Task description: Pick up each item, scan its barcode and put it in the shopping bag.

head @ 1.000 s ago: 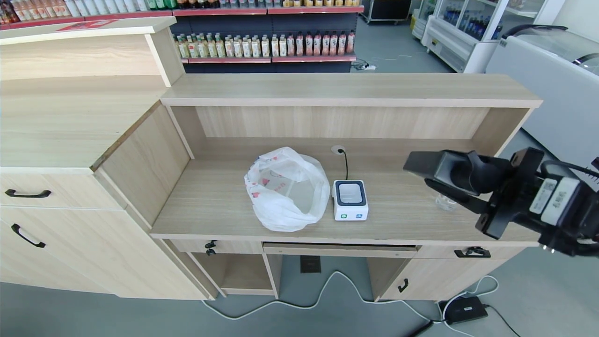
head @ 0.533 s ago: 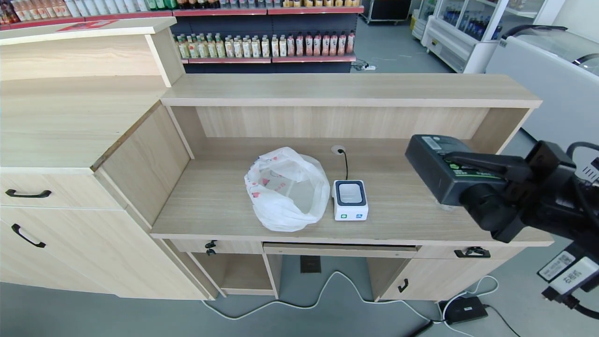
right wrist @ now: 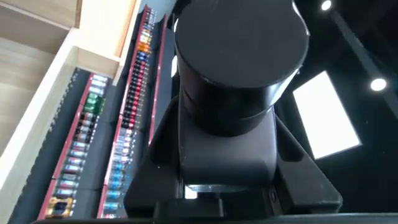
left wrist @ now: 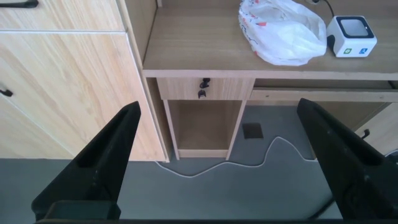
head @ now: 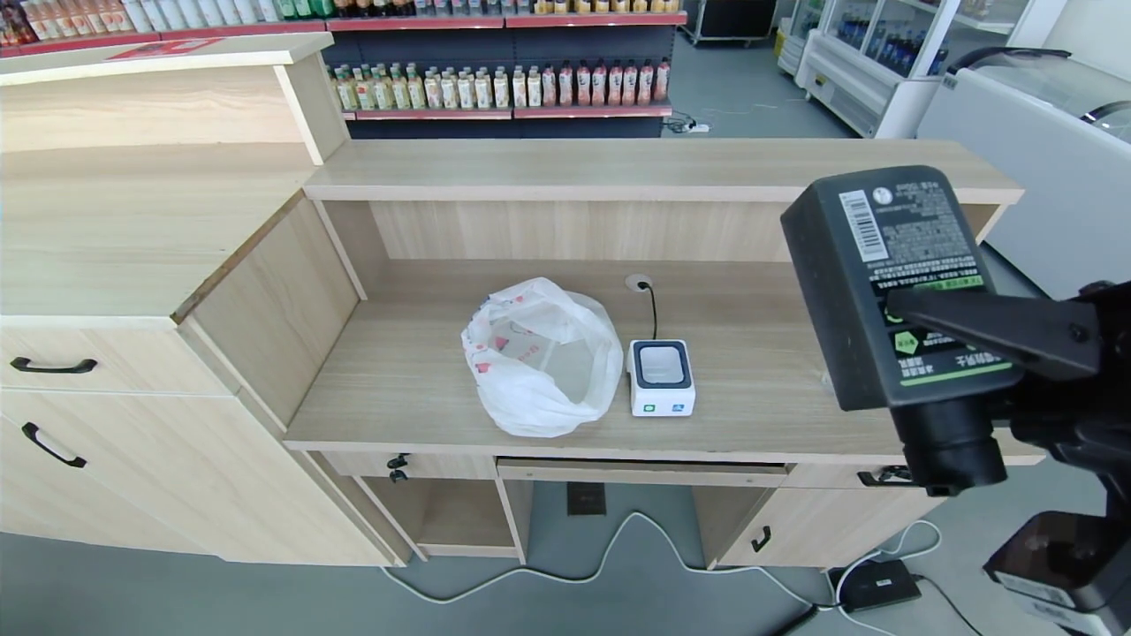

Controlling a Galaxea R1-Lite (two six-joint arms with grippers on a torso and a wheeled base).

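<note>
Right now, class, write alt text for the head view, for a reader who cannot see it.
The right pincer holds a black bottle up at the right, cap down, its barcode label facing the camera. On the wooden desk beyond, an open white bag lies beside a white scanner, on its left.

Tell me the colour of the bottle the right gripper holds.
Black bottle, with white and green print; clearest in the head view.
</note>
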